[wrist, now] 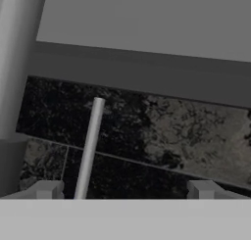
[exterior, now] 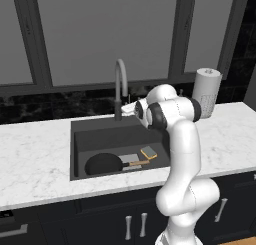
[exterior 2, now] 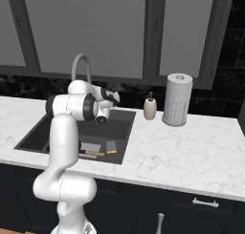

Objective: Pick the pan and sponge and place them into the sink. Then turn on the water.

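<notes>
The black pan (exterior: pixel 102 163) lies in the dark sink (exterior: pixel 100 138), its wooden handle (exterior: pixel 136 163) pointing right. Just right of the handle, the yellow sponge (exterior: pixel 148 152) rests flat on the sink floor; it appears again as the sponge (exterior 2: pixel 111 146) in the right base view. My gripper (exterior 2: pixel 116 97) is up at the back of the basin beside the tall arched faucet (exterior: pixel 120 84). In the hand view it stands open (wrist: pixel 125 190), the thin faucet lever (wrist: pixel 90 146) rising between its fingertips (wrist: pixel 49 189), close to the left one. No water is running.
A pale drain plate (exterior: pixel 129 158) lies under the pan handle. A soap bottle (exterior 2: pixel 150 107) and a paper towel roll (exterior 2: pixel 177 99) stand on the white marble counter (exterior: pixel 35 159) right of the sink. Dark backsplash and windows sit close behind the faucet.
</notes>
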